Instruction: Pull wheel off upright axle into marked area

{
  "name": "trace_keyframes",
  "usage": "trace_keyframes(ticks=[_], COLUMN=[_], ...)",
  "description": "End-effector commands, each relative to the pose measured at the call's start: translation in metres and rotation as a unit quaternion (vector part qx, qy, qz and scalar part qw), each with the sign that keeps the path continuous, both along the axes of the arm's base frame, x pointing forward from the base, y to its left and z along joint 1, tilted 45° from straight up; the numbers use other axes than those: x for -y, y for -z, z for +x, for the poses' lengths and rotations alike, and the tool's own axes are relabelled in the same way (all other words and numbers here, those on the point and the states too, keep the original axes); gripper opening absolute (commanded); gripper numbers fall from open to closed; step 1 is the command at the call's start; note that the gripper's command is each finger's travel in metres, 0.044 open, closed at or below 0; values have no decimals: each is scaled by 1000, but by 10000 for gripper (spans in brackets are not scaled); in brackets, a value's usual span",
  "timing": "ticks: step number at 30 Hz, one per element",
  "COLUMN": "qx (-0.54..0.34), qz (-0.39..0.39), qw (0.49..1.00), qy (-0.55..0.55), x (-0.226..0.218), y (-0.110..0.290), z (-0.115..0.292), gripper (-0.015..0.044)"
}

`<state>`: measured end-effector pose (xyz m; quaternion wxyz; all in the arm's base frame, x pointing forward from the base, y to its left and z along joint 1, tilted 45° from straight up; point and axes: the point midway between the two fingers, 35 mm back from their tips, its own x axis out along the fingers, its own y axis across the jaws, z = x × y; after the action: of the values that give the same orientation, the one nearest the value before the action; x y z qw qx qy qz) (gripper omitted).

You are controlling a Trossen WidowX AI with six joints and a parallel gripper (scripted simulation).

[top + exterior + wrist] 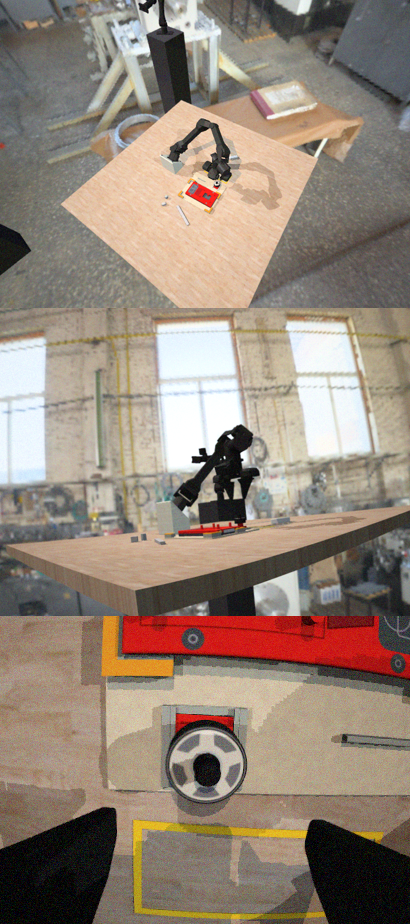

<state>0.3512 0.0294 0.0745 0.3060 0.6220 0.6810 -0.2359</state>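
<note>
The wheel (206, 765) (216, 184) (239, 519) is grey-spoked with a dark tyre and sits on the upright axle at the edge of the beige baseplate (286, 765) (198, 180). A red board (253, 628) (201, 193) (205, 530) lies on the same baseplate. The marked area, a yellow outlined rectangle (137, 871), lies on the table just beside the wheel; the arm hides it in the top view. My gripper (214, 829) (219, 174) (237, 496) is open and empty. It points down above the marked area and the wheel, touching neither.
A grey bar (182, 215) (160, 541) and two small grey blocks (164, 200) (138, 537) lie left of the baseplate. Another grey block (234, 157) (280, 520) lies beyond the arm. A thin pin (373, 740) lies on the baseplate. The arm's grey base wedge (172, 163) (169, 516) stands behind.
</note>
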Motion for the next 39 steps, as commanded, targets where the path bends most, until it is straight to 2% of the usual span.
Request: trace_keyframes(ticks=[1,14,23,25,37,39], qx=[-6,-5,-5,1,1,1], qz=[3,4,4,2,2,2], qw=[1000,1000,1000,1000,1000,1000], qy=[-1,-1,-1,-2,-2,-2], x=[-2,-51,-55,-54,-54,-54], y=[3,50,54,52,52,52], z=[2,-2,-3,-1,-1,-1], gripper=[300,300,300,247,168,115])
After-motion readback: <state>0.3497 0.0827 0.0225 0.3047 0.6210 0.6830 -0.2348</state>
